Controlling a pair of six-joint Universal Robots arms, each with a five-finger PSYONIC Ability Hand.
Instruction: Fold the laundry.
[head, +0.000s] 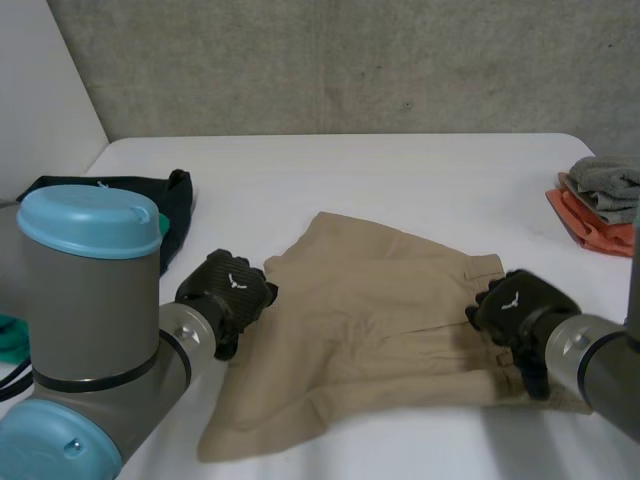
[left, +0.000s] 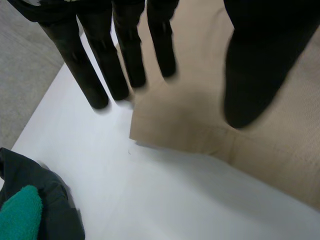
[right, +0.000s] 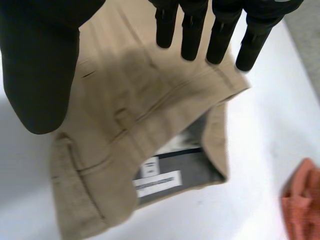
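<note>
One dark garment (head: 175, 205) lies at the left edge of the tabletop (head: 400, 170). Beside it, the left robot hand (head: 230, 288) is at the left corner of the tan trousers (head: 370, 330), fingers straight, holding nothing. The right robot hand (head: 515, 305), fingers equally straight, is over their waistband. Folded clothes (head: 600, 195) sit far right.

The crumpled beige cloth trousers (head: 370, 330) lie in the lower middle of the frame on the flat white bench (head: 400, 170). The black left hand (head: 228, 290) is at their left edge. The black right hand (head: 515, 305) is over the waistband at their right. A heaped dark garment (head: 178, 205) lies at the far left. At the right edge, a folded grey cloth (head: 605, 180) sits on a folded orange cloth (head: 585, 225).
</note>
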